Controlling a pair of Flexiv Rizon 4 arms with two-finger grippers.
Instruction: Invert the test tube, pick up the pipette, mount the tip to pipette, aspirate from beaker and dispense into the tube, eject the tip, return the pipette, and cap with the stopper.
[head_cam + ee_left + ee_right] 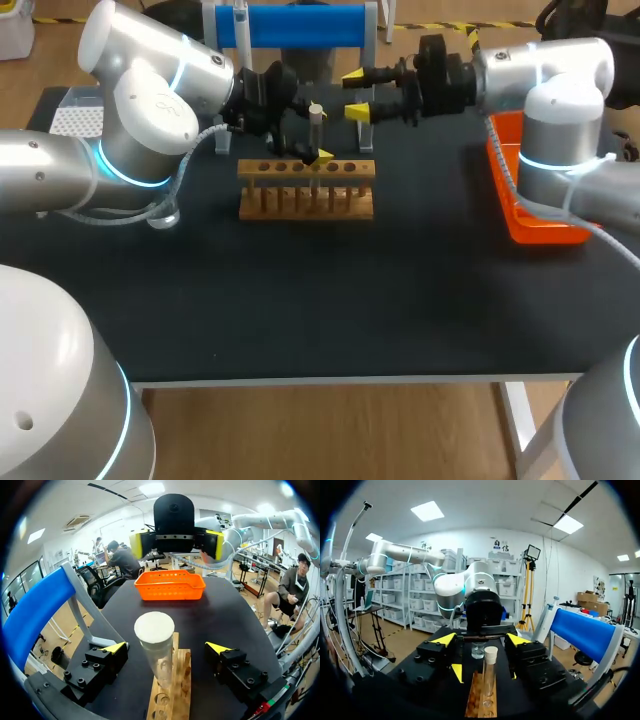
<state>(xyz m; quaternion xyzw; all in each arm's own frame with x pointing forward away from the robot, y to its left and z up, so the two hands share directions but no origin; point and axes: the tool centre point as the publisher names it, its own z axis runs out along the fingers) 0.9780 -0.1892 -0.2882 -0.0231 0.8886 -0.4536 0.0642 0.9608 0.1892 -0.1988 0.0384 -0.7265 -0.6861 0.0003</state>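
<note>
A clear glass test tube [159, 665] stands upright in a hole of the wooden rack [305, 200], near the back middle of the dark matte counter [300, 300]. A pale, round stopper [154, 626] sits on its top. The rack is a low block of light wood with a row of round holes on thin pegs; only this one tube stands in it.

The left gripper [166, 647] is around the tube. Its black fingers [102, 667] with yellow tips are spread, one on each side, and neither touches the glass. The right gripper [357, 93] faces it from the right and higher, also with its fingers spread and holding nothing.

An orange plastic tray [535, 232] with perforated walls lies at the right edge of the counter, partly hidden by the right arm, so what is inside I cannot tell. Behind the rack, a stand carries a smooth blue bar [300, 25] with a white pipette [240, 22] at its end, cut off above. In the right wrist view a small clear beaker [478, 651] stands beyond the tube, half hidden.
</note>
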